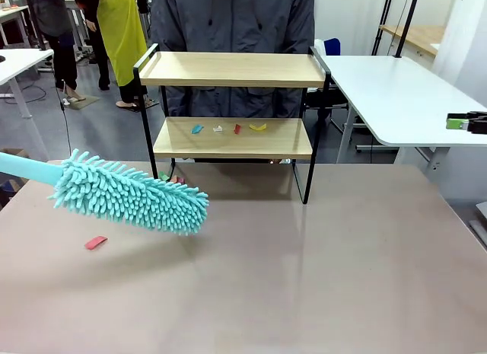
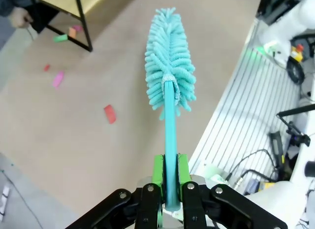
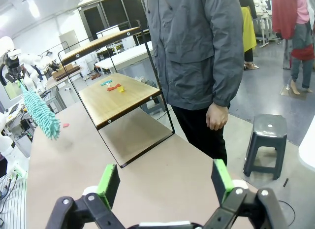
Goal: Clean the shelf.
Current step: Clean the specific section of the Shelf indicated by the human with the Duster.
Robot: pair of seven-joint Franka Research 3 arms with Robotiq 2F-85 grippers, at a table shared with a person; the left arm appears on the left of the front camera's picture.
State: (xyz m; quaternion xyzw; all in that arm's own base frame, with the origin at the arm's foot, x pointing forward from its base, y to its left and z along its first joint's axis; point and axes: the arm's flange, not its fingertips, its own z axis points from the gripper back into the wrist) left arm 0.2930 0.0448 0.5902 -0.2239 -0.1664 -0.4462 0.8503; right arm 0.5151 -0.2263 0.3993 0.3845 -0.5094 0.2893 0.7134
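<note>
Teal duster [image 1: 129, 196] clamped in left end effector [image 2: 171, 166]; right end effector [image 3: 165, 182] spread wide, empty

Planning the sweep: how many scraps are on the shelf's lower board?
4, in a row on the lower board: blue scrap, white scrap, red scrap, yellow scrap, left to right. Smaller ones may be hidden.

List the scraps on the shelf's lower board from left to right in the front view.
On the shelf: blue scrap → white scrap → red scrap → yellow scrap.
</note>
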